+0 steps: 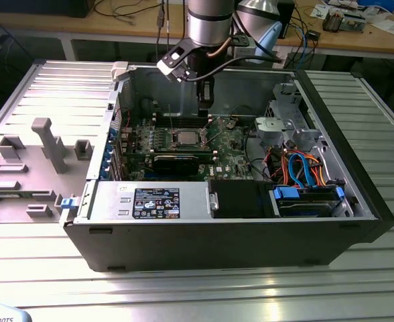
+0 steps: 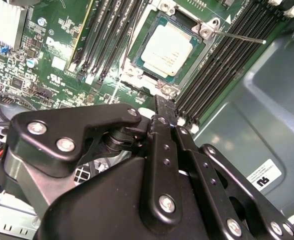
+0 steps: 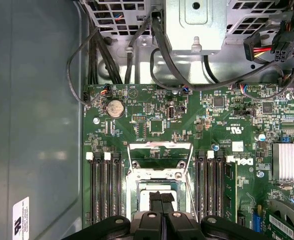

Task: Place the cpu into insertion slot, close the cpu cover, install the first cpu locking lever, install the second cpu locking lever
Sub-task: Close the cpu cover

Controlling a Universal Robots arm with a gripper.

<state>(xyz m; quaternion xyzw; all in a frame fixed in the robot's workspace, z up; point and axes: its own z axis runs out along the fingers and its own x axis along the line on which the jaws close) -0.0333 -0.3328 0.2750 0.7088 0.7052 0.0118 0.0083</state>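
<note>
One cpu (image 2: 167, 47) seated in one insertion slot (image 2: 137, 50), one cpu cover (image 3: 159, 145) standing open, gripper (image 3: 161, 195) fingers together just above, two memory banks (image 3: 104, 185) flanking

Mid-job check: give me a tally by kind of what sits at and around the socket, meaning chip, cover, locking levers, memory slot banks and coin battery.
cpu: 1
cover: 1
locking levers: 2
memory slot banks: 2
coin battery: 1
Total: 7
</note>
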